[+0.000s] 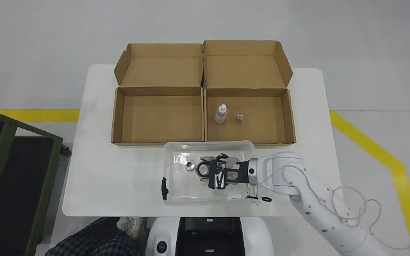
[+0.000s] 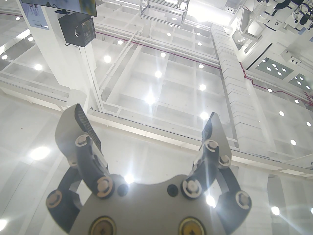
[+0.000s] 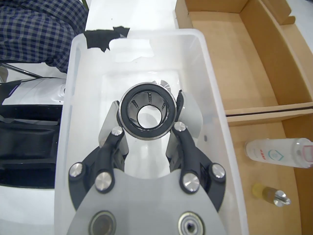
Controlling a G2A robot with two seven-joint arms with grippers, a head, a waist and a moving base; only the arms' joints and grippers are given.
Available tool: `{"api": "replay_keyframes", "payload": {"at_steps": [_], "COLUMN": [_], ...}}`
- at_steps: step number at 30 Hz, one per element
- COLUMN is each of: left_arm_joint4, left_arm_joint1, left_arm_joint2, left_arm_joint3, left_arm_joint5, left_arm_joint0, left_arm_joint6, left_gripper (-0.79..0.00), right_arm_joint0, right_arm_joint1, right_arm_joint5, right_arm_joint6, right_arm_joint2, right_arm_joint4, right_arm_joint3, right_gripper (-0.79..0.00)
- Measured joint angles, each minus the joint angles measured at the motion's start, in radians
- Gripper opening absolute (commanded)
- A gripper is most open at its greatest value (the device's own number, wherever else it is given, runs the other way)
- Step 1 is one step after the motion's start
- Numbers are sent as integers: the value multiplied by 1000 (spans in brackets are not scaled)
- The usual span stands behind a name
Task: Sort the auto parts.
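**A:** While the right gripper hangs over the clear bin, what is in it?

**B:** Fingers clamped on both sides of a black-rimmed metal sleeve, open bore toward the wrist. It sits over the bin's middle. Cannot tell whether it is off the floor.

**A:** Anything else in the bin?

**B:** One small metal piece, just left of the sleeve.

**A:** Bin's place?

**B:** Near edge of the table, centre. Two open cardboard boxes lie side by side just beyond it. The right box holds a white bottle standing upright and a small metal part beside it. The left box shows bare cardboard.

**A:** Left gripper?

**B:** Pointed at the ceiling, fingers spread wide, nothing between them.
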Motion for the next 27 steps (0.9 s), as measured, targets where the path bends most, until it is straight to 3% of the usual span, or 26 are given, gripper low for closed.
{"api": "replay_keyframes", "payload": {"at_steps": [11, 27], "left_arm_joint4": [0, 0], "left_arm_joint1": [0, 0], "left_arm_joint2": [0, 0], "left_arm_joint3": [0, 0], "left_arm_joint5": [0, 0], "left_arm_joint0": [0, 0], "left_arm_joint6": [0, 0], "left_gripper": [0, 0], "right_arm_joint0": [-36, 19], "right_arm_joint1": [15, 17], "right_arm_joint5": [1, 27], "right_arm_joint6": [-54, -88], "right_arm_joint2": [91, 193], "right_arm_joint4": [27, 104], "right_arm_joint3": [-110, -213], "right_gripper": [-785, -785]}}
